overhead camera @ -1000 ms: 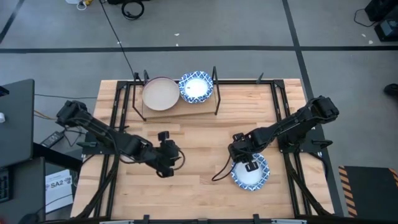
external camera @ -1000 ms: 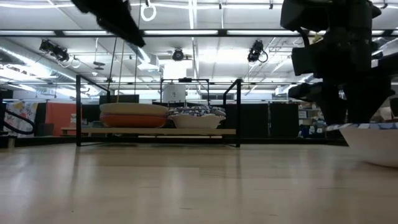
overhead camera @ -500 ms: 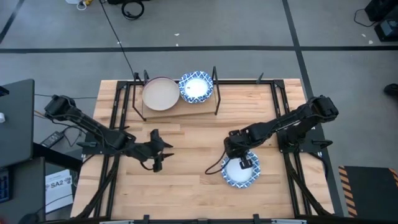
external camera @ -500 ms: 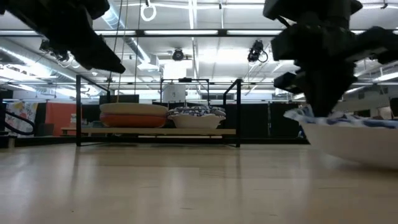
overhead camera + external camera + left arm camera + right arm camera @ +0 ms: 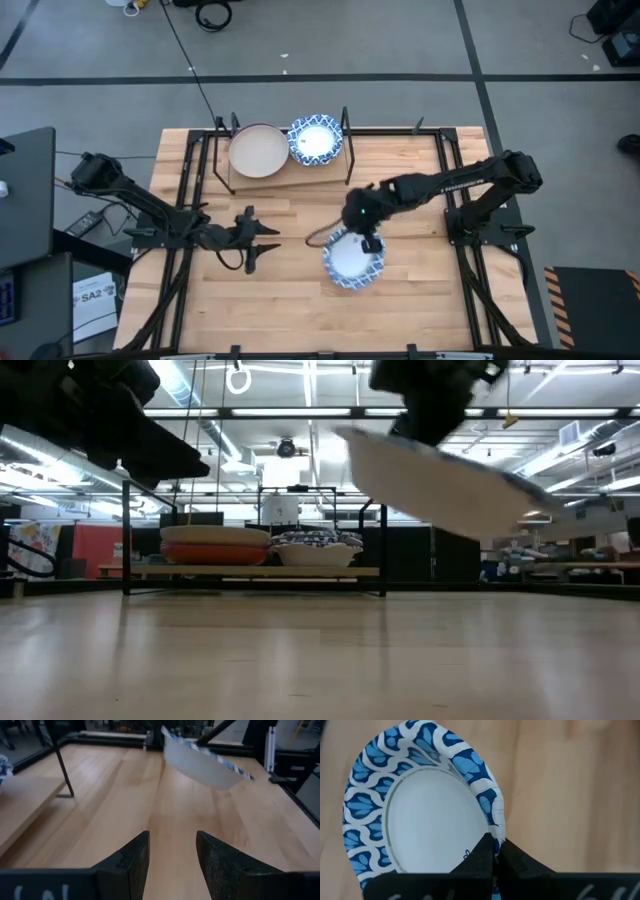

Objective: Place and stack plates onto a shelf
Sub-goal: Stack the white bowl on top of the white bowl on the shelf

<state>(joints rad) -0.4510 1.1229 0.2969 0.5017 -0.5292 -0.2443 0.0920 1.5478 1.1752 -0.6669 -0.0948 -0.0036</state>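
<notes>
The left gripper [image 5: 250, 240] waits low over the tabletop [image 5: 300, 300] toward its left edge, holding nothing; the left wrist view shows its jaws standing apart with bare wood between them.

On the shelf [image 5: 320, 170] along the far edge, two stacks already stand side by side. The left stack [image 5: 215, 546] is topped by a beige plate [image 5: 258, 150], and in the low view an orange plate [image 5: 215, 554] shows beneath it. Just beside it on the right is the blue-patterned stack [image 5: 316, 140], its top plate white-centred; how many plates lie in either stack cannot be counted from here.

Further right, near the middle of the tabletop, the right gripper [image 5: 362, 222] carries one more patterned plate [image 5: 352, 262]. The right wrist view shows its jaws clamped on the plate's rim. The low view shows this plate clear of the tabletop and tilted, its gripped side higher.

By my reading the task is well along: most plates appear shelved, and no other plate lies loose on the tabletop. What remains is to bring this carried plate to the far edge, level it over the patterned stack between the posts [image 5: 346, 120], and set it down there. Clearing the post and the rim of the beige plate looks like the delicate part.
</notes>
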